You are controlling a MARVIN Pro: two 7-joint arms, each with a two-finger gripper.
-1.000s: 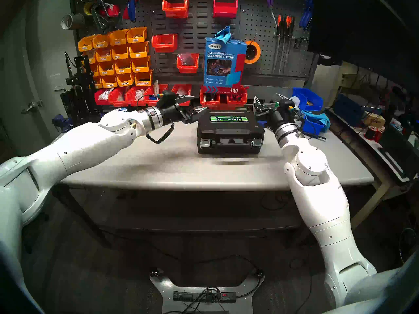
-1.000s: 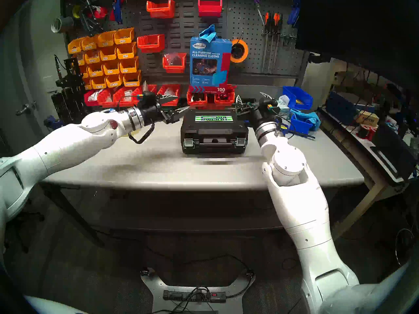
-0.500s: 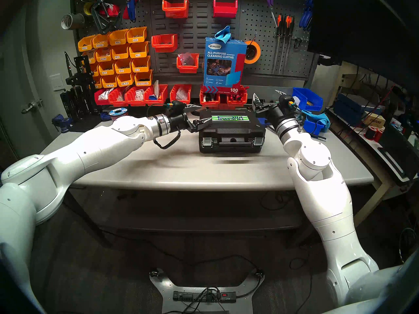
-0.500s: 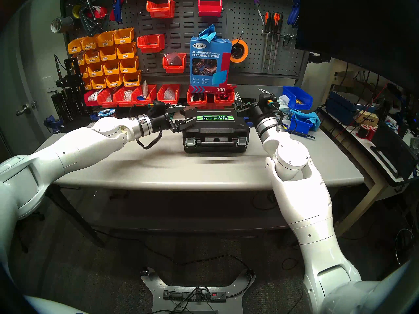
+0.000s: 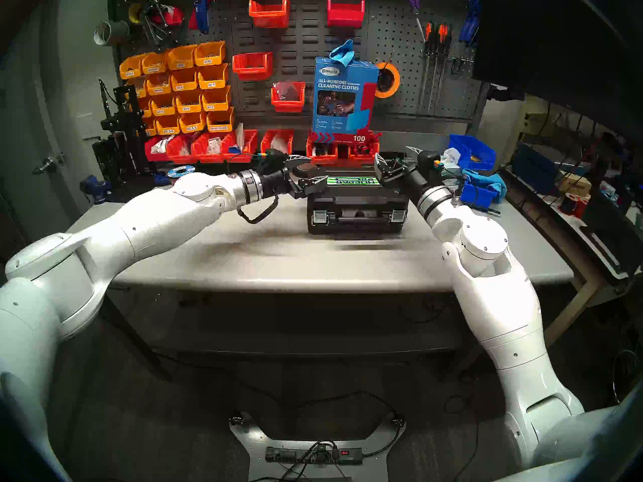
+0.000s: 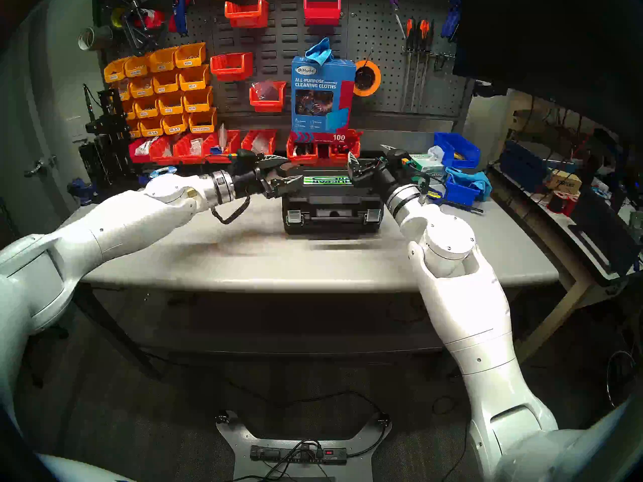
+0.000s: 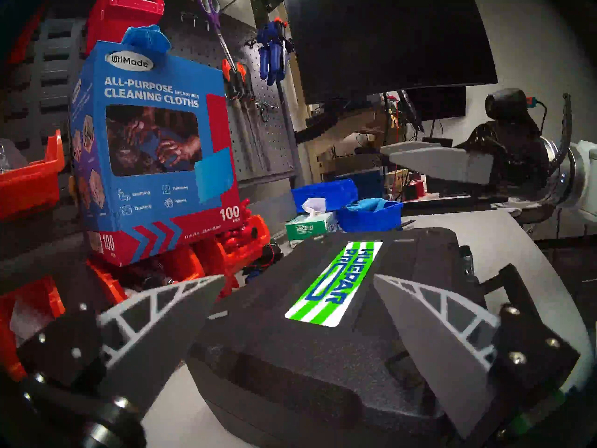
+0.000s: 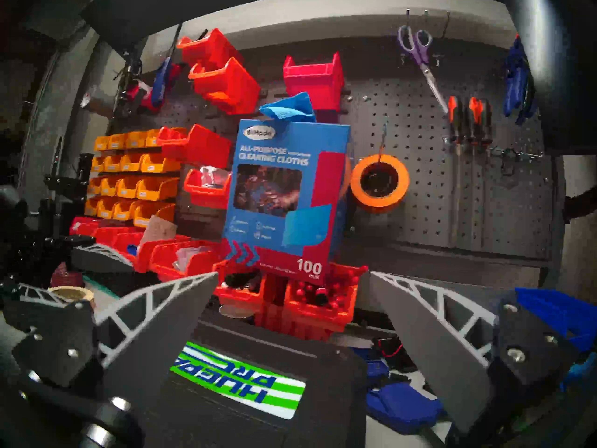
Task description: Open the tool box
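both grippers have closed in on our tool box [image 5: 356, 206]; left gripper [image 5: 309, 173] and right gripper [image 5: 395, 158] spread apart, empty. rigid, hefty, smooth shell: we don't grip the silver latches [image 5: 320, 217].

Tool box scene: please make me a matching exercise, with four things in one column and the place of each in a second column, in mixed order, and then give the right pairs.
Things:
1. tool box
2. cleaning cloths box
3. left gripper
4. orange tape roll

Places:
A. hangs on the pegboard
B. stands on the red bins at the back
C. lies flat on the grey table
D. at the left end of the tool box lid, fingers apart

Pairs: 1-C, 2-B, 3-D, 4-A
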